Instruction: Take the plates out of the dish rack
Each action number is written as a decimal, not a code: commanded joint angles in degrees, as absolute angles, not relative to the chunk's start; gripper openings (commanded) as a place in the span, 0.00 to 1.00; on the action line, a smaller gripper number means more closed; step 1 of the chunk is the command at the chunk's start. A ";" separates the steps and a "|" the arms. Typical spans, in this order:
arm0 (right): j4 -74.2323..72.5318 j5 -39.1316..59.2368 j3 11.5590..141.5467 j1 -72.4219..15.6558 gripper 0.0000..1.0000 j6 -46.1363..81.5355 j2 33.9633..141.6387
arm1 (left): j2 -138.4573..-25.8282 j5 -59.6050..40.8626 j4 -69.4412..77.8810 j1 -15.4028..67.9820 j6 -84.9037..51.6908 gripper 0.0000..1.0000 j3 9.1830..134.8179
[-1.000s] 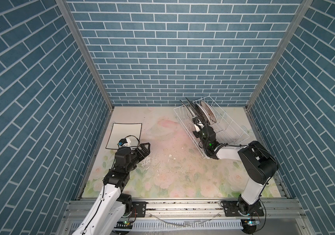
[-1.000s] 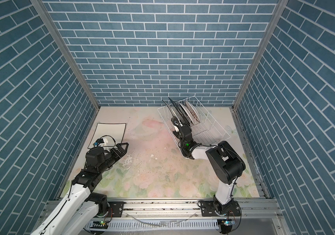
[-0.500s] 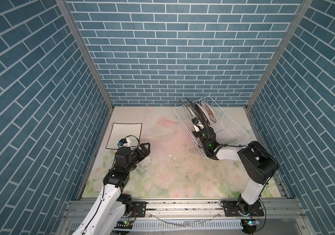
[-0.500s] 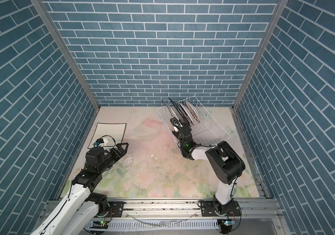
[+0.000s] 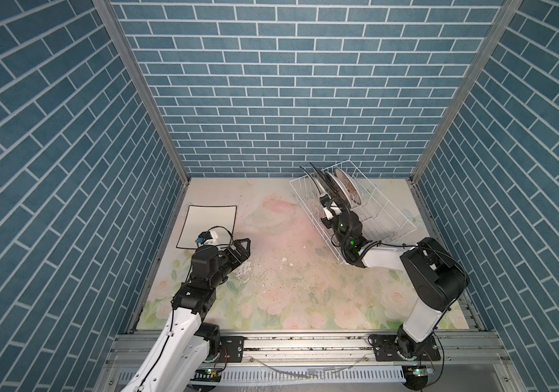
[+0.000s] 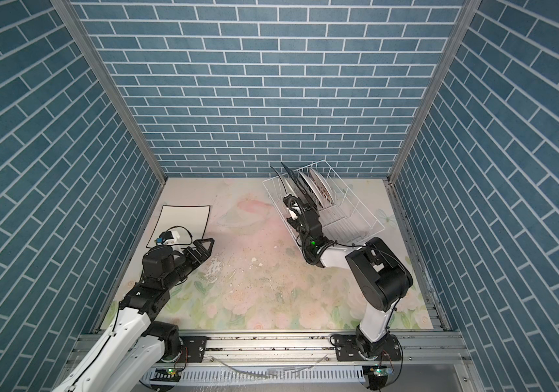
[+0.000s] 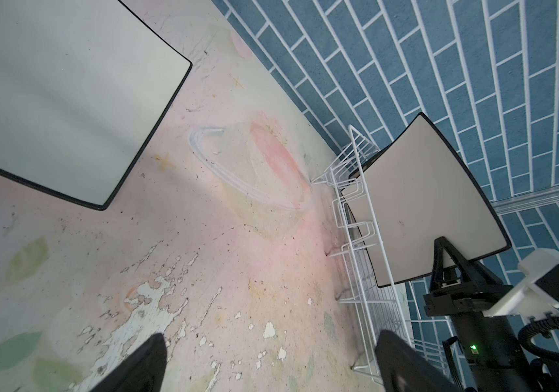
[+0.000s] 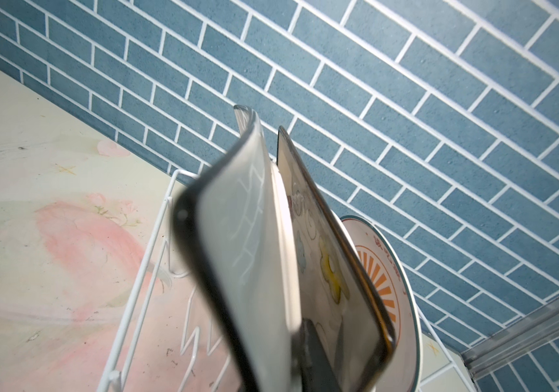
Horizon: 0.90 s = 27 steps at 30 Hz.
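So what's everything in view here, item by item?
flat plate: one, square, white with a black rim, lying at the table's far left.
racked plates: at least four, upright at the dish rack's far end, including a plain white square plate, a flowered square plate and a sunburst round plate.
dish rack: one, white wire, on the table's far right.
table: one, pastel floral top with worn patches.
walls: three, blue brick pattern, around the table.
left hand: open, empty, beside the flat plate.
right hand: shut on an edge of the plain white square plate.
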<state>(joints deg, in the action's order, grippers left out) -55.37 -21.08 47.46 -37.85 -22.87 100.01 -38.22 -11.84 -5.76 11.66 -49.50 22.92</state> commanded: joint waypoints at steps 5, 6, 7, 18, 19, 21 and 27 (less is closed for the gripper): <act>-65.81 -13.71 47.44 -40.25 0.00 -21.54 94.36 | -37.70 -11.55 -6.23 12.04 -48.69 0.98 25.14; -65.75 -13.71 47.46 -40.33 0.00 -21.66 94.14 | -37.79 -11.60 -6.24 12.04 -48.69 0.98 25.11; -65.79 -13.62 47.50 -40.38 0.00 -21.79 93.97 | -37.75 -11.57 -6.19 12.04 -48.74 0.98 25.13; -64.48 -13.26 47.83 -41.35 0.00 -23.28 90.77 | -37.22 -11.60 -6.30 12.04 -48.71 0.98 24.96; -64.37 -13.29 47.81 -41.40 0.00 -23.35 90.50 | -37.18 -11.56 -6.19 12.04 -48.70 0.98 24.87; -64.01 -13.21 47.74 -41.68 0.00 -23.54 89.96 | -36.96 -11.65 -5.73 12.04 -48.74 0.98 24.53; -63.91 -13.18 47.68 -42.08 0.00 -24.78 88.73 | -36.83 -11.75 -5.27 12.04 -48.98 0.98 23.91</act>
<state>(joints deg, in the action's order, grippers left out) -54.63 -18.72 47.40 -39.90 -27.44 93.36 -37.28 -11.84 -5.69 11.66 -49.50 23.55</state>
